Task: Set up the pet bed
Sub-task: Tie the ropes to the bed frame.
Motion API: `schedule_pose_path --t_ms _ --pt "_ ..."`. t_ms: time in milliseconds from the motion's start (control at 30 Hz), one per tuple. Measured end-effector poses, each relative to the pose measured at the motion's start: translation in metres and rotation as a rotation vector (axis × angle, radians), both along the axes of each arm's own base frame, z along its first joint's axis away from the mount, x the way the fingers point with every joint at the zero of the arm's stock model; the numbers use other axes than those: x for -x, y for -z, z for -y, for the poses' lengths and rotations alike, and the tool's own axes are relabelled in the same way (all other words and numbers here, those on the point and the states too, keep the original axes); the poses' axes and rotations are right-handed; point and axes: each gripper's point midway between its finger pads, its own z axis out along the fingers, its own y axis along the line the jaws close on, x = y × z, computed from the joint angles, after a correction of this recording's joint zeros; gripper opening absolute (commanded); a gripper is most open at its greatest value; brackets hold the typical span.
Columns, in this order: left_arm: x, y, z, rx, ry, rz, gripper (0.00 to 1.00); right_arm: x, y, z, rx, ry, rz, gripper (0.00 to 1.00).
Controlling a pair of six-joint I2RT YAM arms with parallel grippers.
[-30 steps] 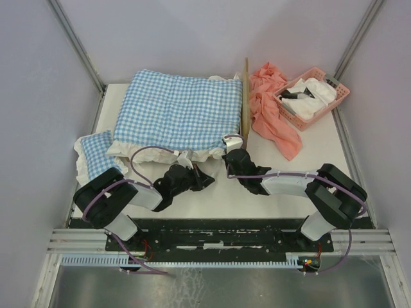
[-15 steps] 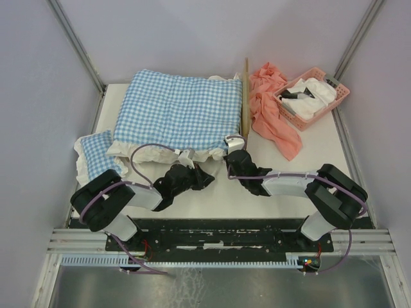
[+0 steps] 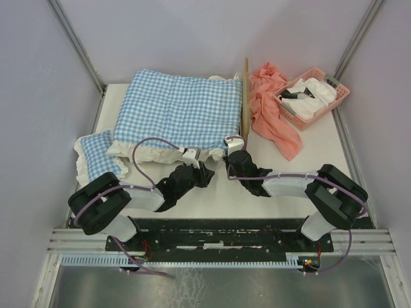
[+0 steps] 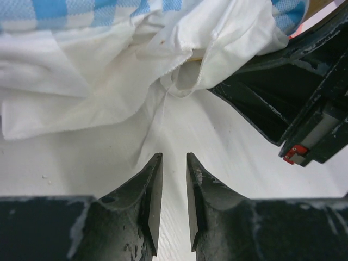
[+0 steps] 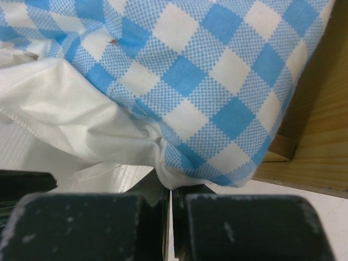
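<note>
Just beside right hand, pet bed

your left gripper sits low with its jaws parted by a narrow gap, nothing between them, and your right gripper is pressed closed, both reaching forward.

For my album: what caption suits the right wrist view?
Right pincer pinches the white frill of the checked cushion, beside the wooden pet bed.

left gripper jaws parted, white frill not yet grasped
</note>
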Motion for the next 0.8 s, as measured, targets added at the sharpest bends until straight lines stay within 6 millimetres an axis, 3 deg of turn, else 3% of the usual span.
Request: schedule_pose_path --t_ms 367,800 --pt "-0.034 -0.005 0.013 -0.079 0.0 0.221 0.33 0.001 0.0 -0.003 -0.008 -0.015 -0.004 0.02" --pt "-0.061 -0.002 0.027 -0.069 -0.059 0.287 0.38 0.002 0.0 -0.004 -0.007 -0.027 -0.003 0.02"
